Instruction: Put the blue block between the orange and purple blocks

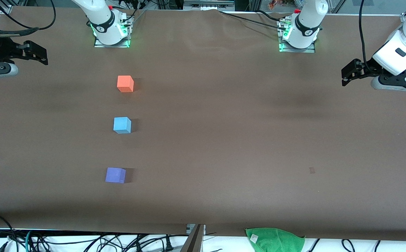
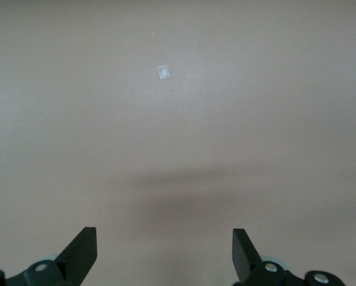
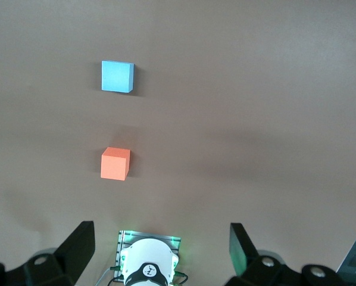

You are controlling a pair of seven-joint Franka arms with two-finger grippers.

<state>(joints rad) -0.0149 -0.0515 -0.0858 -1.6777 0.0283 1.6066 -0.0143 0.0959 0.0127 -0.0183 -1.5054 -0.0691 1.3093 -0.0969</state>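
Blue block (image 1: 122,125) sits between orange block (image 1: 125,84) and purple block (image 1: 115,175); left gripper (image 2: 164,253) and right gripper (image 3: 162,249) apparently wait, wide apart.

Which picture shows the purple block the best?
The front view. Only there does the purple block show, whole, in a row with the blue block and orange block, nearest the camera. The right wrist view shows just the blue and orange ones. The left wrist view shows bare table.

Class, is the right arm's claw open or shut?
Open: the right claw shows its two fingers spread wide apart with nothing between them.
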